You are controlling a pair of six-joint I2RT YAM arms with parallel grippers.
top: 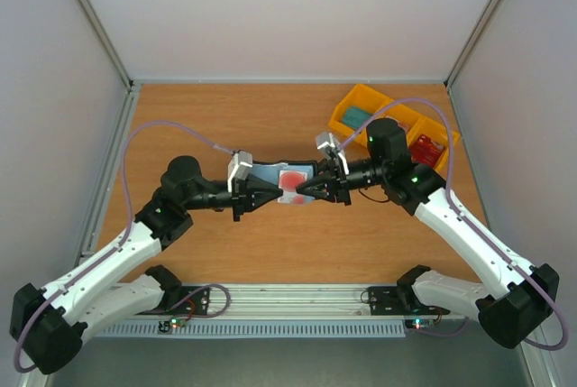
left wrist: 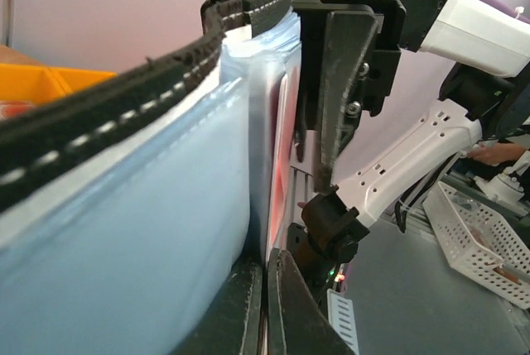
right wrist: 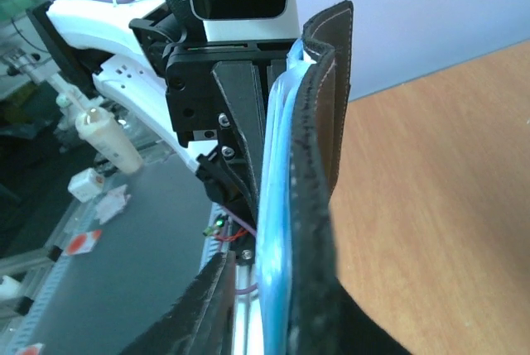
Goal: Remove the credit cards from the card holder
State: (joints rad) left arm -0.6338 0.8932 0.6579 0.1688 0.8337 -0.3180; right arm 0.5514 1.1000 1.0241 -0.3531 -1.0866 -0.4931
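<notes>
The grey-blue card holder (top: pixel 269 175) is held off the table between both grippers, opened. A red credit card (top: pixel 293 179) shows in its inner pocket; in the left wrist view it is a thin red edge (left wrist: pixel 280 165) beside the pale blue lining (left wrist: pixel 149 231). My left gripper (top: pixel 273 194) (left wrist: pixel 267 289) is shut on a thin layer near the holder's middle. My right gripper (top: pixel 305 190) (right wrist: pixel 281 289) is opening around the holder's right end, with the blue lining (right wrist: pixel 277 206) and dark cover (right wrist: pixel 319 165) between its fingers. Other cards are hidden.
A yellow three-compartment tray (top: pixel 361 96) stands at the back right, with a teal item (top: pixel 356 115) and a red item (top: pixel 425 148) in it. The right arm's wrist hangs just in front of it. Grey walls enclose the wooden table (top: pixel 225 243).
</notes>
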